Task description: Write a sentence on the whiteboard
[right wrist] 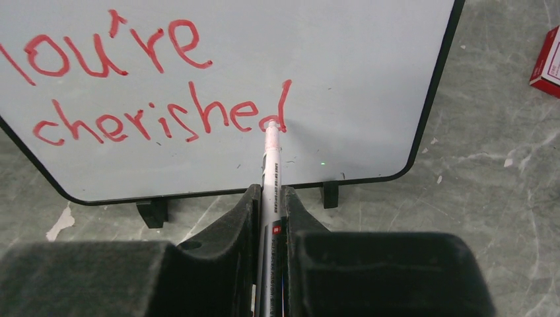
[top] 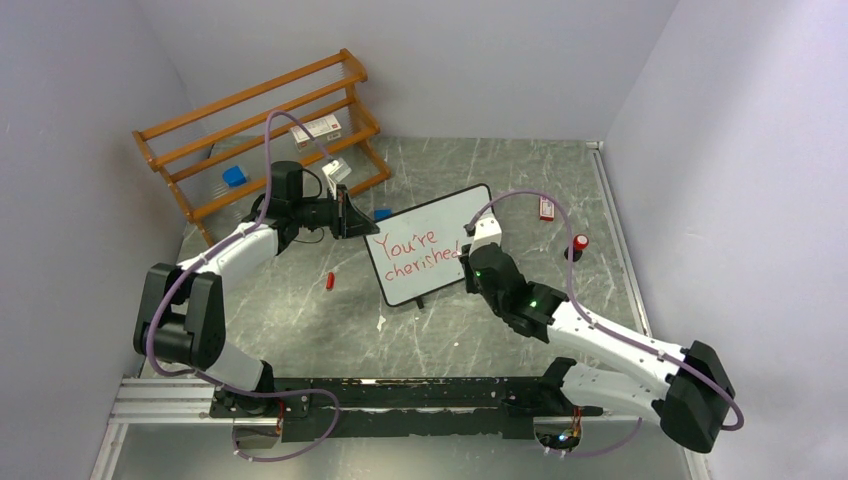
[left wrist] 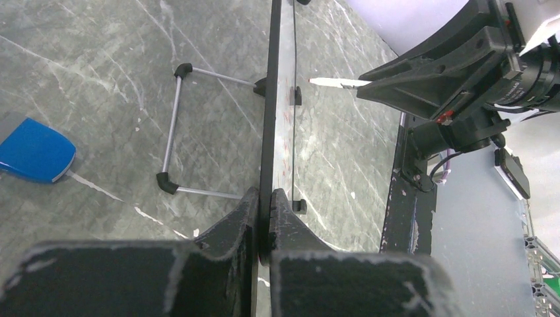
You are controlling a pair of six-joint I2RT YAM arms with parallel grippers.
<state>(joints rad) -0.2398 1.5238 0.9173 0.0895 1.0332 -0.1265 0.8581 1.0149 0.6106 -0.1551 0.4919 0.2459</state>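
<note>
Right hand (right wrist: 269,193) clamps marker (right wrist: 271,155), tip hovering just over sentence (right wrist: 198,105); left hand (left wrist: 264,195) pinches whiteboard (left wrist: 267,99) edge; first letter cropped.

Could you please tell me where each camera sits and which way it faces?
Top external: above and behind the bases, looking down on the table; both arms show, left gripper and right gripper flanking the whiteboard.
Left wrist: on the left arm, looking along the whiteboard's edge; own fingers clamp it.
Right wrist: on the right arm, facing the sentence; own fingers hold the marker.
Shared: all three see the whiteboard; both wrist views see the marker's tip.
</note>
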